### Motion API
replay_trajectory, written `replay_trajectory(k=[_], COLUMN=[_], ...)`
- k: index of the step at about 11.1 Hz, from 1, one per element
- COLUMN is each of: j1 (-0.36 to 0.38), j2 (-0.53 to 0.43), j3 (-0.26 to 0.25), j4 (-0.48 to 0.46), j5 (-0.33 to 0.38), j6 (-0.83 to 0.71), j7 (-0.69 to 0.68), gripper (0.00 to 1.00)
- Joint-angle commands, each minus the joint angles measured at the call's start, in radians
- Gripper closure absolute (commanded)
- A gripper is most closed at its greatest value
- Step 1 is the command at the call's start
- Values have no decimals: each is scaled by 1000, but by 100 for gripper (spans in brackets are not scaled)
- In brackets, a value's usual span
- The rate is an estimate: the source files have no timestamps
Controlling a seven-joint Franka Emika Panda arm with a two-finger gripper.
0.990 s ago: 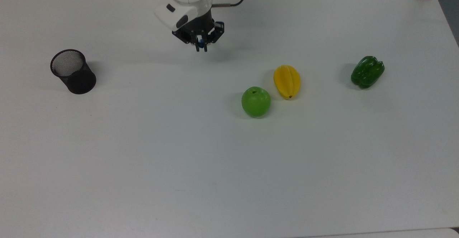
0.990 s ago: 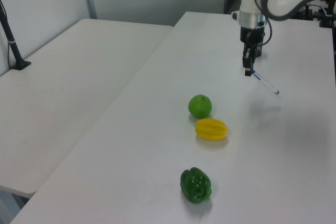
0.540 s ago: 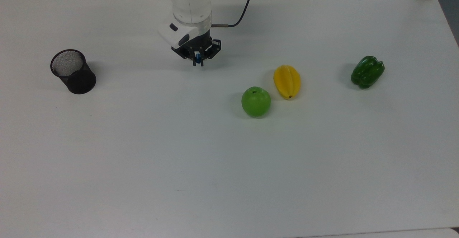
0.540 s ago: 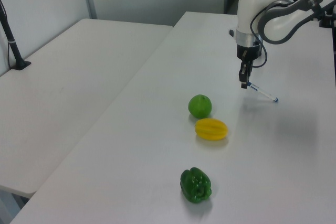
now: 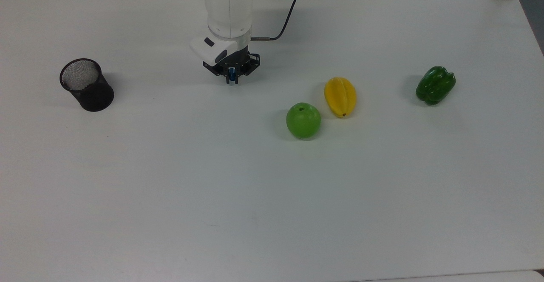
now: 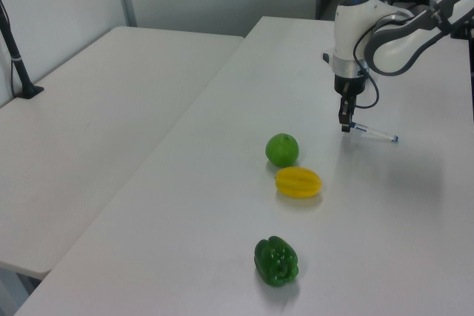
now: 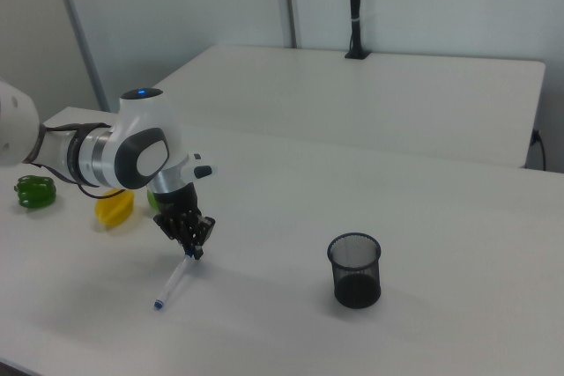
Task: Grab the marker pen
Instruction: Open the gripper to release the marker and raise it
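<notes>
Near the white tabletop (image 5: 272,197), we are pinching the slim white blue-capped marker pen (image 6: 372,133) at one end with the fingers (image 6: 344,125); lowering slowly should set it down on the table.

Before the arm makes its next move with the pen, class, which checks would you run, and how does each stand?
1. Tool shut on the pen: ok, it pinches one end.
2. Grip near the pen's middle: not ok; almost the whole length sticks out to one side of the tool in the left view.
3. Free end off the table: no; it rests on the tabletop.
4. Apple and starfruit clear of the pen: ok, both stand apart from it, to the top view's right.
5. Cup upright, mouth open: ok.
</notes>
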Motion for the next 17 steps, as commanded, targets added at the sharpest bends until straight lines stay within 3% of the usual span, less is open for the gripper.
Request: replay_trajectory(k=[1, 7, 9, 13, 17], j1=[-1, -2, -5, -16, -21], j2=[4, -11, -57, -109, -145], j3=[5, 5, 5, 5, 38], j4=[-24, -12, 11, 232, 442], j5=[-24, -22, -16, 2, 38], j6=[39, 22, -20, -360, -670], j7=[18, 24, 27, 39, 200], gripper=[59, 0, 0, 0, 0])
